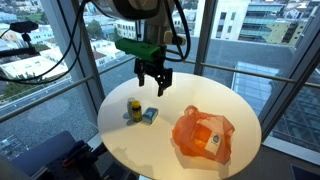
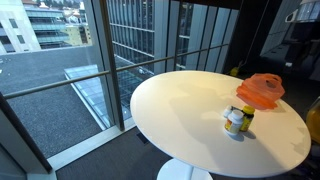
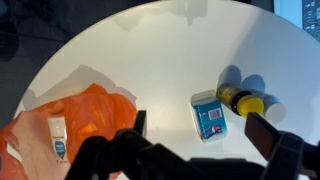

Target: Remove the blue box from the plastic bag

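Note:
A small blue box (image 3: pixel 209 114) lies flat on the round white table (image 3: pixel 170 50), outside the orange plastic bag (image 3: pixel 75 120). It also shows in an exterior view (image 1: pixel 151 115), next to a yellow-capped bottle (image 1: pixel 134 108). The bag sits on the table in both exterior views (image 1: pixel 203 137) (image 2: pixel 261 91); white packaging shows through it. My gripper (image 1: pixel 154 88) hangs above the table, over the box, open and empty. In the wrist view its fingers (image 3: pixel 200 128) straddle the box from above.
The yellow-capped bottle (image 3: pixel 243 100) stands beside the box, and stands out in an exterior view (image 2: pixel 236 120). The table's edge curves close on all sides. Glass walls and window frames (image 2: pixel 100 60) surround the table.

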`<state>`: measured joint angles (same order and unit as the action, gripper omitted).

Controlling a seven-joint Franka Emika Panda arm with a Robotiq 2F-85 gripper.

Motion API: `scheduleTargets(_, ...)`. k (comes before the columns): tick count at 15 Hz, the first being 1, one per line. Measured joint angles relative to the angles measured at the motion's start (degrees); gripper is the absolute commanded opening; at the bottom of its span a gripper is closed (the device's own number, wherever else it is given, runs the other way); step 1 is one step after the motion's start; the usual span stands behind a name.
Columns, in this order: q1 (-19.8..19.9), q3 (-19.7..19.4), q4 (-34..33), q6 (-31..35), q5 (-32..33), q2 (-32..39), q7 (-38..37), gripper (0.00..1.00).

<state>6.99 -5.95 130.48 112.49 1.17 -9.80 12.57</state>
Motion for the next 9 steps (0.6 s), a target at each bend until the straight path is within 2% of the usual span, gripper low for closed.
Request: scheduleTargets(9, -0.8, 1.0, 0.1, -0.7, 0.0, -6.0, -7.0, 1.00)
